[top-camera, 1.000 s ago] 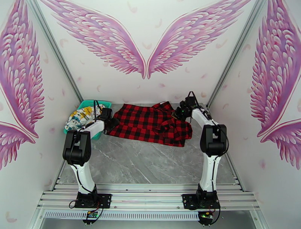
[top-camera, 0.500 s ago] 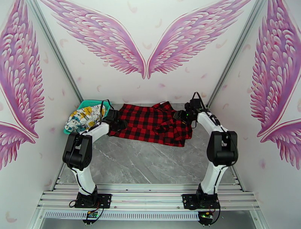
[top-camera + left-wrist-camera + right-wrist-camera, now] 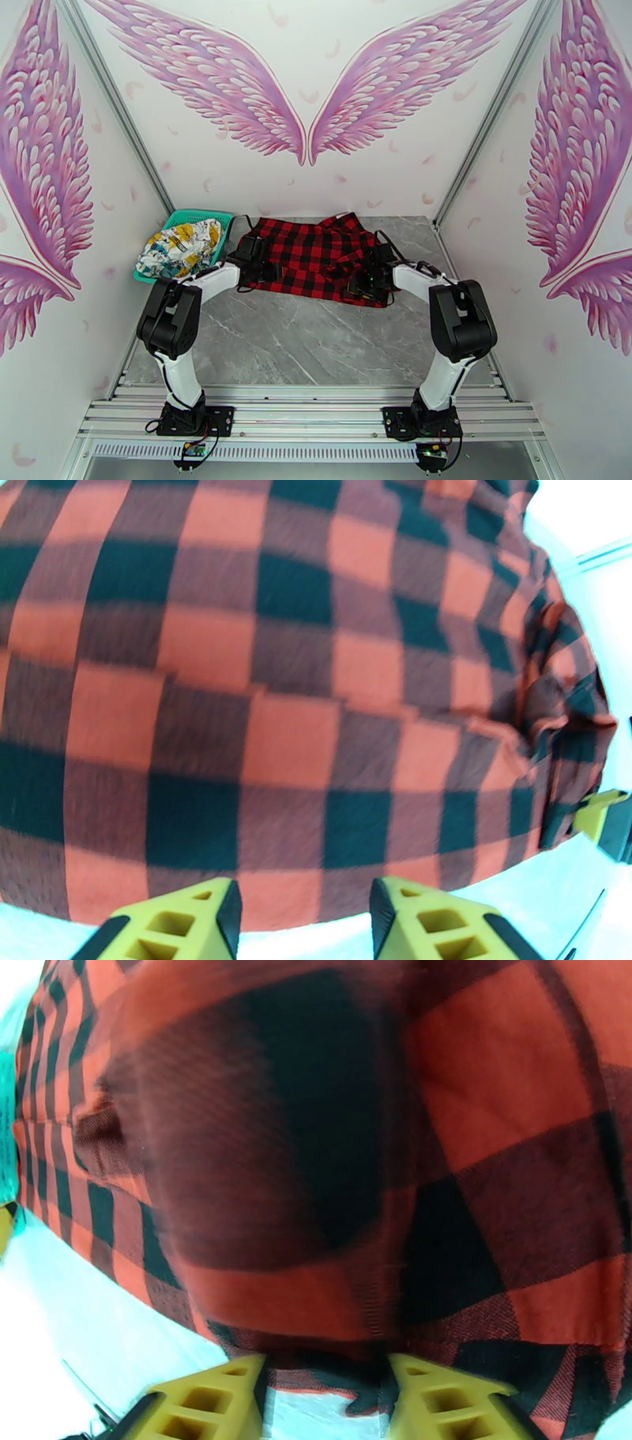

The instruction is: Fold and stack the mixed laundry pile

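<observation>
The red-and-black plaid garment (image 3: 316,254) lies spread flat at the back of the table. My left gripper (image 3: 267,273) sits low at its near left edge. In the left wrist view the plaid cloth (image 3: 300,701) spreads ahead and its hem reaches the gap of the left gripper (image 3: 304,922), whose jaws stand open. My right gripper (image 3: 357,286) is at the garment's near right corner. There the plaid (image 3: 355,1157) bulges close to the lens, and its dark hem hangs between the parted fingers of the right gripper (image 3: 325,1402). The white cartoon-print garment (image 3: 180,243) lies heaped in the basket.
The teal mesh basket (image 3: 212,215) stands at the back left, against the left wall. Grey marble tabletop (image 3: 308,339) stretches bare between the garment and the arm bases. Side walls close in on both sides.
Both arms have swung inward and nearer. The left gripper moved a little inward at the plaid's near left edge. The right gripper dropped from the back right corner to the near right corner.
</observation>
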`<act>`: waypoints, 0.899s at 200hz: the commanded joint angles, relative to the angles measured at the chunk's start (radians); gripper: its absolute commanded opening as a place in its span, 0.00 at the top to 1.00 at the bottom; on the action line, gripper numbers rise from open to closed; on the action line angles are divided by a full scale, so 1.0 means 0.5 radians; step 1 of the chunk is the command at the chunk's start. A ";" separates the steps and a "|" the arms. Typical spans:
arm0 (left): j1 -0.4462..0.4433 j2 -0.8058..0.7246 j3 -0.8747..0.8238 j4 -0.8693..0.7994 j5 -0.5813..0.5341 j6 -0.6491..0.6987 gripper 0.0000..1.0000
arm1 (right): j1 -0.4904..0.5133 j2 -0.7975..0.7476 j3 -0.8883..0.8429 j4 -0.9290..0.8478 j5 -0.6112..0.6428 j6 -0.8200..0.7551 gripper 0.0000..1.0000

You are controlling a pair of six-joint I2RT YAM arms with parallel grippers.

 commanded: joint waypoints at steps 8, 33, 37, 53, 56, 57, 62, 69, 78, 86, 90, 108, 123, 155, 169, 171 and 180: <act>0.008 -0.154 -0.074 0.012 -0.004 0.026 0.52 | 0.024 -0.012 0.196 -0.014 0.026 -0.049 0.93; 0.005 -0.195 -0.076 0.017 0.004 0.026 0.52 | 0.070 0.015 0.373 -0.080 -0.016 -0.031 1.00; 0.008 -0.207 -0.073 0.014 0.002 0.026 0.52 | 0.088 0.022 0.407 -0.092 -0.019 -0.030 1.00; 0.012 -0.257 -0.073 0.009 0.003 0.037 0.52 | 0.159 0.064 0.574 -0.169 -0.026 -0.029 1.00; 0.013 -0.265 -0.071 0.008 0.003 0.038 0.52 | 0.175 0.075 0.595 -0.179 -0.031 -0.026 1.00; 0.014 -0.268 -0.069 0.006 0.001 0.040 0.52 | 0.180 0.078 0.609 -0.184 -0.032 -0.022 1.00; 0.017 -0.288 -0.073 0.000 0.003 0.044 0.52 | 0.204 0.091 0.662 -0.198 -0.043 -0.016 1.00; 0.024 -0.315 -0.073 -0.008 -0.005 0.051 0.52 | 0.238 0.112 0.732 -0.213 -0.059 -0.004 1.00; 0.037 -0.351 -0.079 -0.018 -0.007 0.054 0.52 | 0.282 0.138 0.821 -0.235 -0.069 0.014 1.00; 0.053 -0.383 -0.089 -0.024 -0.003 0.056 0.52 | 0.322 0.164 0.908 -0.259 -0.072 0.031 1.00; 0.062 -0.405 -0.097 -0.027 0.001 0.059 0.52 | 0.341 0.180 0.949 -0.269 -0.071 0.038 1.00; 0.098 -0.468 -0.119 -0.030 0.031 0.072 0.52 | 0.428 0.281 1.153 -0.343 -0.065 0.052 1.00; 0.123 -0.491 -0.128 -0.032 0.080 0.089 0.52 | 0.484 0.388 1.303 -0.396 -0.061 0.081 1.00; 0.148 -0.483 -0.130 -0.003 0.162 0.082 0.50 | 0.541 0.583 1.475 -0.343 -0.179 0.226 0.74; 0.153 -0.463 -0.119 0.025 0.195 0.045 0.50 | 0.539 0.624 1.494 -0.238 -0.308 0.326 0.53; 0.153 -0.459 -0.117 0.030 0.200 0.040 0.50 | 0.539 0.627 1.496 -0.228 -0.319 0.335 0.51; 0.150 -0.439 -0.103 0.057 0.229 0.032 0.49 | 0.538 0.634 1.517 -0.209 -0.354 0.358 0.47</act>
